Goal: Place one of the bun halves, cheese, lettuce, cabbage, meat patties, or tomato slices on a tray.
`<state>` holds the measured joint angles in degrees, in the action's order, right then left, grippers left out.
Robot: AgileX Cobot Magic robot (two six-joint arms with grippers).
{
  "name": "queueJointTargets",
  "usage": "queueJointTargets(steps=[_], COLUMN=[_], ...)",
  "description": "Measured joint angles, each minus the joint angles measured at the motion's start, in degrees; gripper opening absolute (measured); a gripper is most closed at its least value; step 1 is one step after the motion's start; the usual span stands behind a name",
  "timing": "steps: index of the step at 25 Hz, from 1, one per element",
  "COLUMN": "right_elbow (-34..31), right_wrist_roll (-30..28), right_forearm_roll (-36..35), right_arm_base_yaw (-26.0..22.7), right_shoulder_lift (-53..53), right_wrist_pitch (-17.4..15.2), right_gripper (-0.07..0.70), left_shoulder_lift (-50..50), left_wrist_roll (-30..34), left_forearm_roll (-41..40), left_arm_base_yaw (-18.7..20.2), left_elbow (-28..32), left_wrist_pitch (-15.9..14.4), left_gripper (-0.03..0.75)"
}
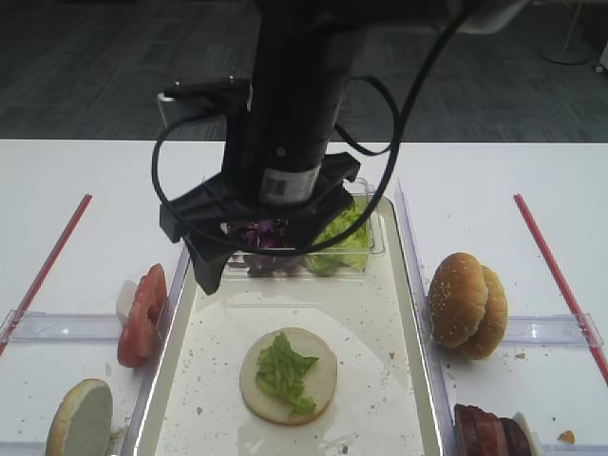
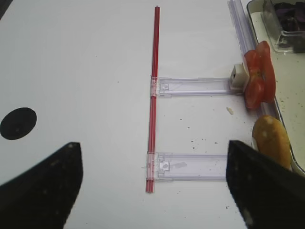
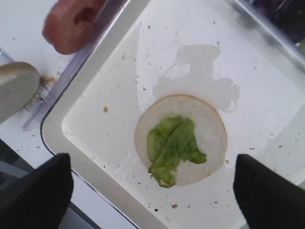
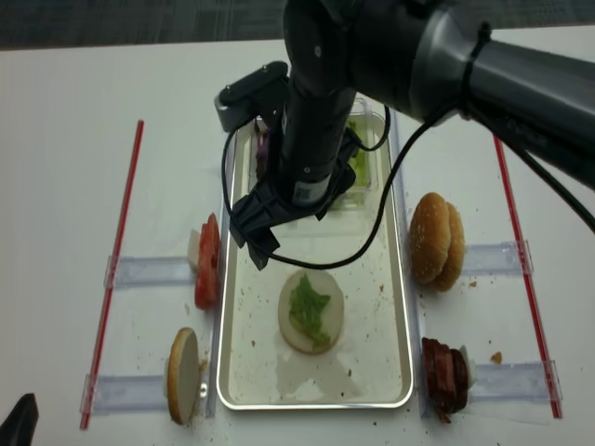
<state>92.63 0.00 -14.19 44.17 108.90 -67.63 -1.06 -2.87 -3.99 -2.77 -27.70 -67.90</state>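
Right gripper [image 3: 152,191], jaws wide and empty, hangs directly above lettuce [image 3: 172,148] on bun half [image 3: 209,138]; tomato slices [image 1: 142,313] at 9 o'clock.

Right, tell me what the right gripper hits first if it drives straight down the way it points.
Probably the lettuce lying on the bun half in the tray. The open right gripper points down over them, though its height is unclear.

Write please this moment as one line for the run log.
right pincer: open, empty, above tray | on tray: bun half, cut face up, lettuce on top | left pincer: open, over bare table
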Motion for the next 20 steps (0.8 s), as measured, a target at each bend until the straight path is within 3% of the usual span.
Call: queueJointTargets(steps=[3, 9, 20], right_elbow=[4.52, 11.32, 12.58], right_wrist_roll=[0.32, 1.76, 2.03], right_forearm_roll=[1.01, 3.71, 4.40], right_arm_base_yaw=[0.00, 0.00, 0.00], right_shoulder_lift=[-0.32, -0.52, -1.51], right_wrist_pitch=[-2.32, -3.07, -3.54], right_gripper=[0.692, 0.692, 0.692], left_shoulder_lift=[0.00, 0.00, 0.00], left_wrist_roll=[0.00, 0.00, 0.00], left_forearm_roll=[0.00, 0.00, 0.00], left_arm_base_yaw=[0.00, 0.00, 0.00], left_elbow=[0.00, 0.00, 0.00], left_wrist_pitch=[0.00, 0.00, 0.00], left_gripper=[0.564, 0.564, 0.564])
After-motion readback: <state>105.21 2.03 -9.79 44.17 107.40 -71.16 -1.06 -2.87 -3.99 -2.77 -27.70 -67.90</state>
